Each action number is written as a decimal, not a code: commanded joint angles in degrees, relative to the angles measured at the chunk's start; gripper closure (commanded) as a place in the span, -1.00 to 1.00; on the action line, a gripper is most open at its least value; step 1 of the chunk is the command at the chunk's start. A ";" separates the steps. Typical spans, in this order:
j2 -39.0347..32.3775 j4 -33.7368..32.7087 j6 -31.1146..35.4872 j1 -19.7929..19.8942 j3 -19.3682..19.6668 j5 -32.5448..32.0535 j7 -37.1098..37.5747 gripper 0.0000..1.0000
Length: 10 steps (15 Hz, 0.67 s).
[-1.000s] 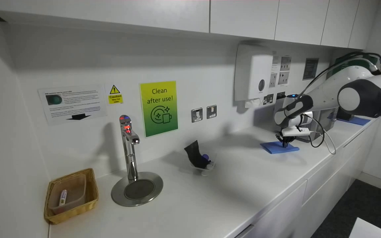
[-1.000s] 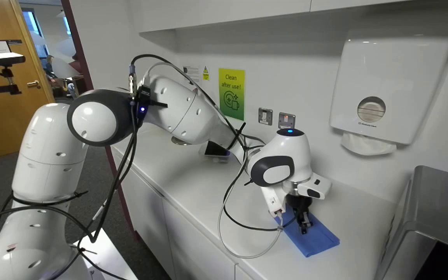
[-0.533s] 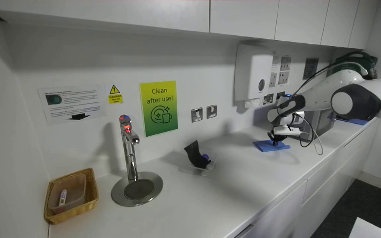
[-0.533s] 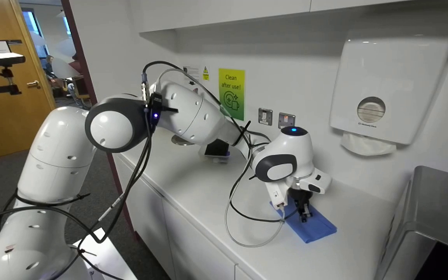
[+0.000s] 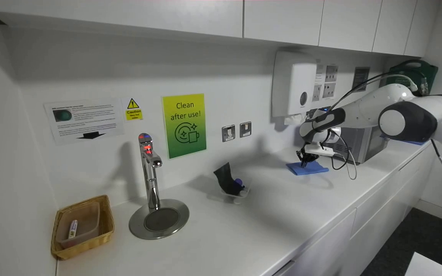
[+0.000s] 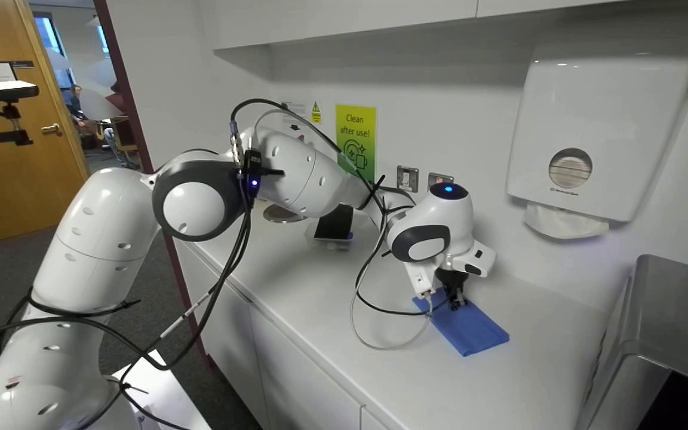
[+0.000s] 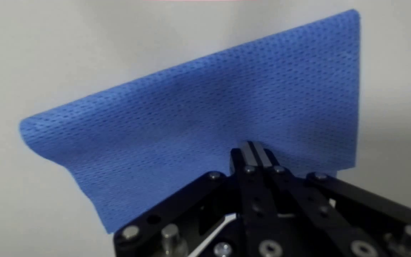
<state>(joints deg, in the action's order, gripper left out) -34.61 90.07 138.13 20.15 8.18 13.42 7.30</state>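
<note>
The tool (image 7: 253,144), fingers pressed together, touches the blue cloth (image 7: 177,117) on the table (image 5: 274,218). In an exterior view, a microwave (image 5: 376,145) stands beyond, right; a black item (image 5: 228,181) and tap (image 5: 152,180), left.

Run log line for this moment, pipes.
gripper: shut, tips touching blue cloth | blue cloth: folded, on white counter | grasp: none visible

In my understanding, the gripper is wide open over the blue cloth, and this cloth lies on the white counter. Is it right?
Not quite. The gripper is shut, not wide open: the wrist view shows its jaws together. The rest holds: it is over the blue cloth, which lies on the white counter.
</note>
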 commanded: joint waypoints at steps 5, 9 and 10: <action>-0.25 -5.78 -5.99 -1.01 -2.91 0.21 -3.08 1.00; 3.52 -2.33 -6.51 -2.91 -0.30 -4.42 -3.27 1.00; 4.12 -1.80 -6.62 -2.75 -0.06 -4.86 -3.83 1.00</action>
<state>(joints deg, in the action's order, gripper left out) -34.64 85.42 133.85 17.80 6.62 10.39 5.59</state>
